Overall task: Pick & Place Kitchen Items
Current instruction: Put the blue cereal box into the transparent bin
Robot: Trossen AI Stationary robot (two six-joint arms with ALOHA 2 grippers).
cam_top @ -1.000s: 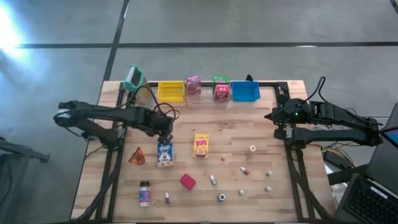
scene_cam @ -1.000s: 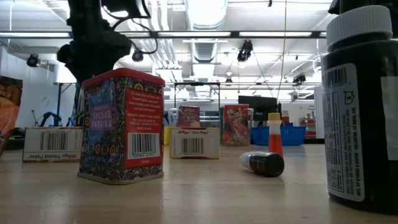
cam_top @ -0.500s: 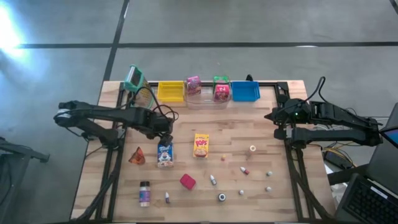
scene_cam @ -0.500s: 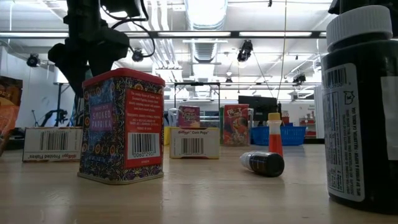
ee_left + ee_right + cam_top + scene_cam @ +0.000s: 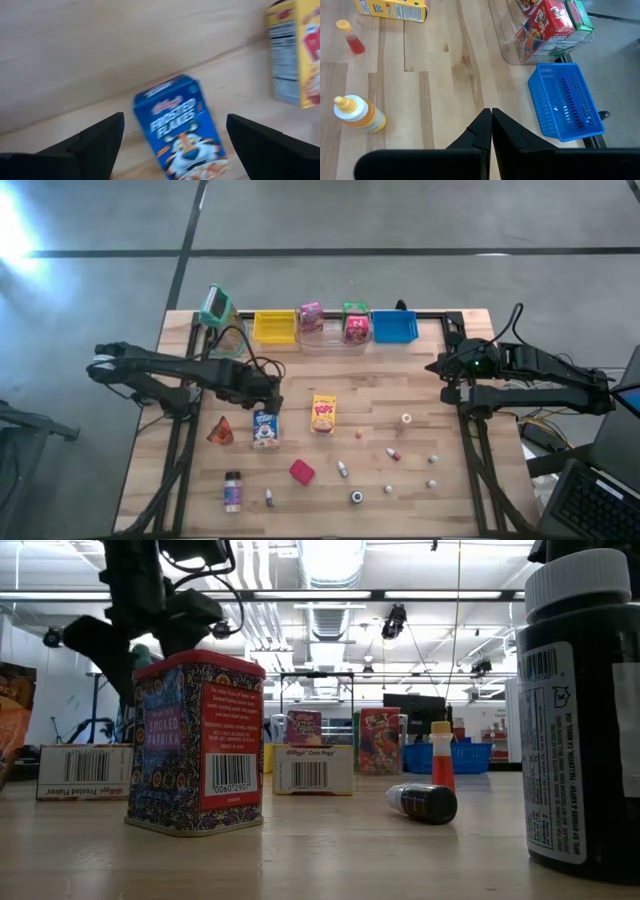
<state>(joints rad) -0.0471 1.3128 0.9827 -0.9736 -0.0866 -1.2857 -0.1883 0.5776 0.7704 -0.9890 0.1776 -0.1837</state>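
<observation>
Left gripper [image 5: 266, 392] above blue box [image 5: 181, 127], jaws apart.

My table [image 5: 420, 395] is made of pale wooden planks and sits in a black frame [image 5: 180, 450]. The floor [image 5: 400, 220] around it is grey concrete, crossed by dark lines. Looking level across the table, I see a big workshop hall behind, with long ceiling lights [image 5: 330, 560], white beams and hanging lamps [image 5: 396, 620].
</observation>
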